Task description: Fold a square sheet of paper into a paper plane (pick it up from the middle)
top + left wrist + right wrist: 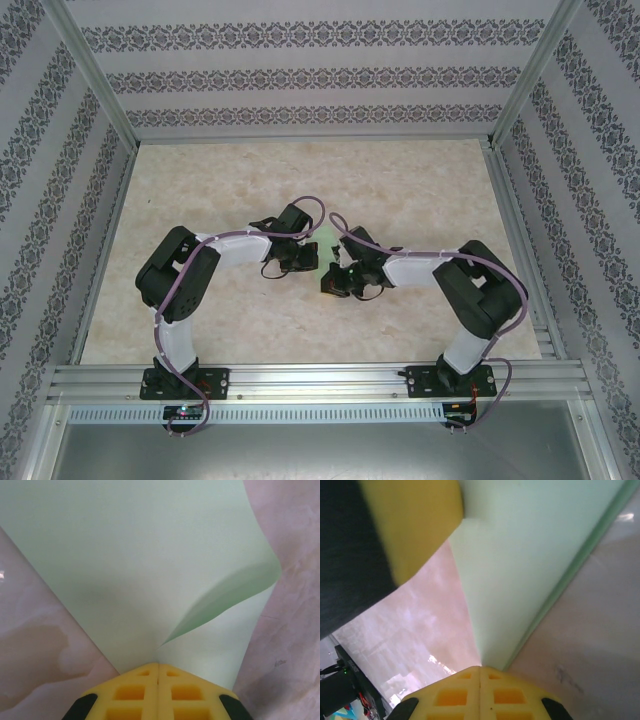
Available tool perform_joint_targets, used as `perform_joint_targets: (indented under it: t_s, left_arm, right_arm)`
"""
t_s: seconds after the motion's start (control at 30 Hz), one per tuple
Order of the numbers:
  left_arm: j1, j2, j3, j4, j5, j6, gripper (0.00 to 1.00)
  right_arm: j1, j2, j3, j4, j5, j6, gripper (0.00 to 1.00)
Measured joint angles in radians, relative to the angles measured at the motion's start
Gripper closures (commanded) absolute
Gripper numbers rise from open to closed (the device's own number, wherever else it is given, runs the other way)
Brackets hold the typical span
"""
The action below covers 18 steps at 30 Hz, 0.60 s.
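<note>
Left gripper (158, 667), right gripper (480, 670): each in a pinch on pale green paper (125, 555) (one curled flap).

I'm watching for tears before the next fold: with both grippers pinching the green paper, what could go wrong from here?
Both the left gripper and right gripper are shut on the green paper; pulling apart might tear it. The curled flap could crease off-line. The grippers sit close and might collide.

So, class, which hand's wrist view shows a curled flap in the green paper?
The left hand: a flap curls up from the paper ahead of it. By the right hand the paper is smooth and straight-edged.
</note>
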Motion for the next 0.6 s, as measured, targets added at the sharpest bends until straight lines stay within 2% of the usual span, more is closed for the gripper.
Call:
perform_joint_targets:
  t_s: [0.17, 0.3, 0.6]
  left_arm:
    - [0.000, 0.000, 0.000, 0.000, 0.000, 0.001, 1.00]
    - [0.000, 0.000, 0.000, 0.000, 0.000, 0.002, 1.00]
    - [0.000, 0.000, 0.000, 0.000, 0.001, 0.002, 1.00]
  right_arm:
    - [-0.075, -0.068, 0.020, -0.003, 0.016, -0.012, 1.00]
    - [-0.118, -0.032, 0.060, -0.010, 0.035, -0.026, 1.00]
    - [-0.120, 0.091, 0.141, -0.033, 0.034, -0.069, 1.00]
